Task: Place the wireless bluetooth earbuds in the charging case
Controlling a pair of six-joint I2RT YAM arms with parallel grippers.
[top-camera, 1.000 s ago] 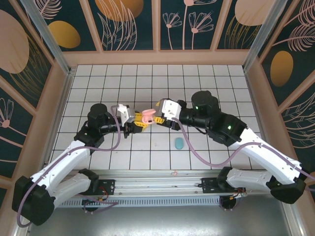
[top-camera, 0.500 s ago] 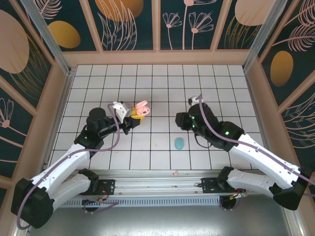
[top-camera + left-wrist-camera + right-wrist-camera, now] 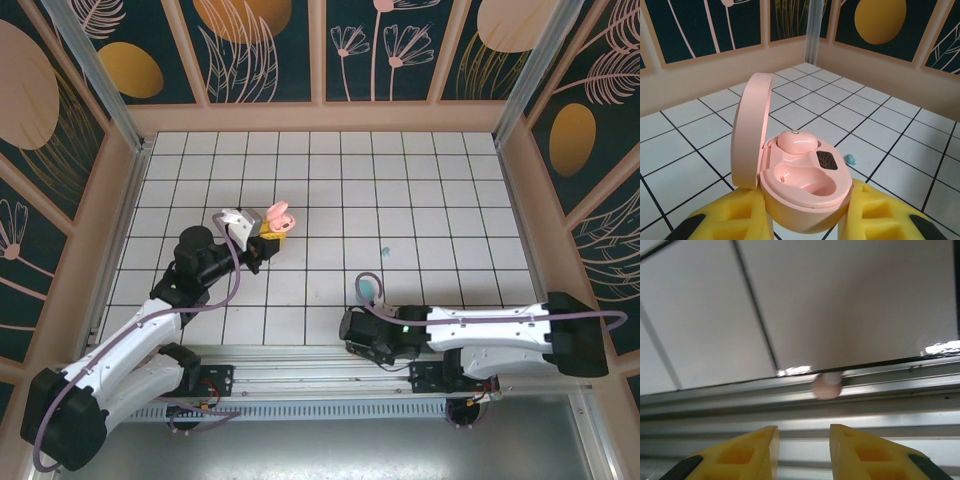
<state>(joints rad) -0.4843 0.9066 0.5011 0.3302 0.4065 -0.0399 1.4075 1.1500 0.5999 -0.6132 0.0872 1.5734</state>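
At the near edge of the table point(image 3: 300, 320), the right gripper point(image 3: 803, 442) is hanging low over the metal rail point(image 3: 715, 405). Its yellow fingers point(image 3: 745, 450) are standing apart with nothing between them. Just past the fingertips, a loose pink earbud point(image 3: 827, 386) is lying on the rail, right against the edge of the white tiles.

A little farther in, a teal case point(image 3: 371, 290) is resting on the tiles just beyond the right arm, which is partly covering it. Beyond that, a tiny blue earbud point(image 3: 384, 251) is lying alone on a tile, well apart from both grippers.

Farther back and to the left, the left gripper point(image 3: 272, 226) is clamping a pink case point(image 3: 279, 216) from both sides, with its yellow pads pressing against the lower shell. In the left wrist view the case lid is standing open and upright on the left. A seated pink earbud point(image 3: 795, 141) is sitting in the far pocket, while the near pocket is lying empty. The same view is showing the blue earbud on the tiles beyond the case, to its right.
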